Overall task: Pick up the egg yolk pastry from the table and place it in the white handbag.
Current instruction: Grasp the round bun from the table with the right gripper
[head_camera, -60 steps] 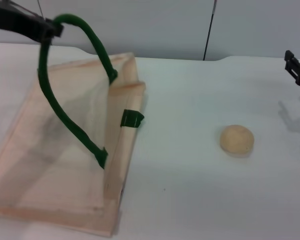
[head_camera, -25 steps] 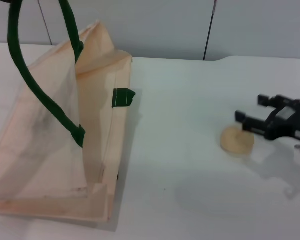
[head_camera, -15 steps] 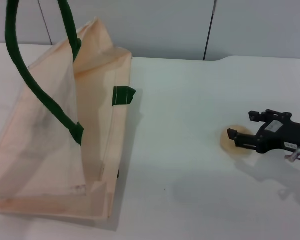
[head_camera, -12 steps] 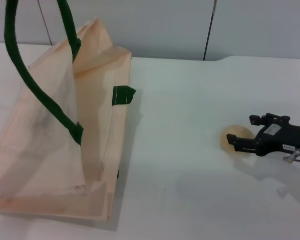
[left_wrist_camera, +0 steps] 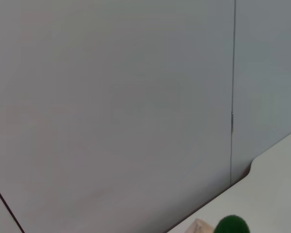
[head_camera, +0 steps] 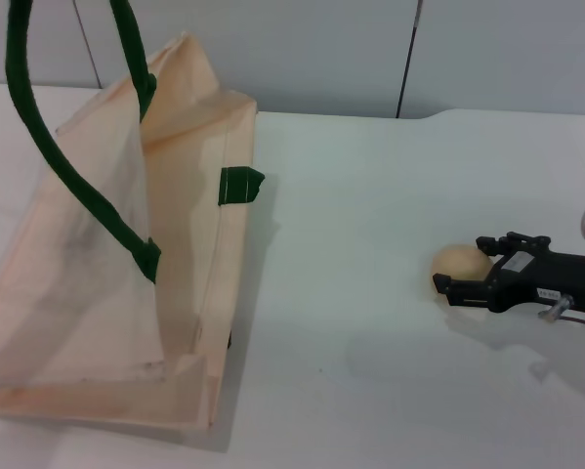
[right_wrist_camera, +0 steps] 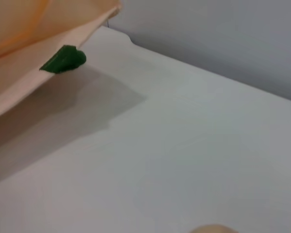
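Note:
The egg yolk pastry [head_camera: 455, 260], a small pale tan ball, rests on the white table [head_camera: 370, 195] at the right; its top edge also shows in the right wrist view [right_wrist_camera: 213, 229]. My right gripper [head_camera: 461, 264] is low at the pastry, open, with one black finger on each side of it. The white handbag [head_camera: 97, 264] stands raised at the left, its mouth held up by a green rope handle [head_camera: 38, 137] that runs out of the top of the head view. The left gripper itself does not show; the left wrist view holds only a bit of green handle [left_wrist_camera: 232, 224].
A green tab [head_camera: 239, 186] sticks out from the bag's side facing the pastry; it also shows in the right wrist view [right_wrist_camera: 62, 59]. Bare tabletop lies between bag and pastry. A grey wall [head_camera: 321, 49] stands behind the table's back edge.
The bag's handle rose and stood the bag up. My right gripper came in from the right, sank to the table and moved its open fingers around the pastry.

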`<act>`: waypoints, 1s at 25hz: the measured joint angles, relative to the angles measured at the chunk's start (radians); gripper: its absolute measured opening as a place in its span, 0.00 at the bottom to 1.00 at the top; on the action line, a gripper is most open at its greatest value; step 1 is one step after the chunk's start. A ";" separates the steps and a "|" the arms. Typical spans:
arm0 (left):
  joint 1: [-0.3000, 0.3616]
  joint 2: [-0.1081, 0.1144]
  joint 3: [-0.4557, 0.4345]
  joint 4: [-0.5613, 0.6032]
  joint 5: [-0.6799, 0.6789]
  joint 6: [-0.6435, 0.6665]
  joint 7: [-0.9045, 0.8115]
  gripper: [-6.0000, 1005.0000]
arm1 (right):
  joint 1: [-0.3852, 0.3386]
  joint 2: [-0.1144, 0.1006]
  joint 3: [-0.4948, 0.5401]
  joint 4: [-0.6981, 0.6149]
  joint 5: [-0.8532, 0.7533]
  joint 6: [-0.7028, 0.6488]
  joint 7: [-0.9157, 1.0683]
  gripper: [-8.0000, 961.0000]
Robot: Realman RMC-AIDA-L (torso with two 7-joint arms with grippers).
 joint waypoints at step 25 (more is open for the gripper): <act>0.003 -0.002 -0.001 0.015 0.000 0.000 0.005 0.13 | 0.002 0.002 -0.018 0.024 -0.007 0.005 -0.025 0.71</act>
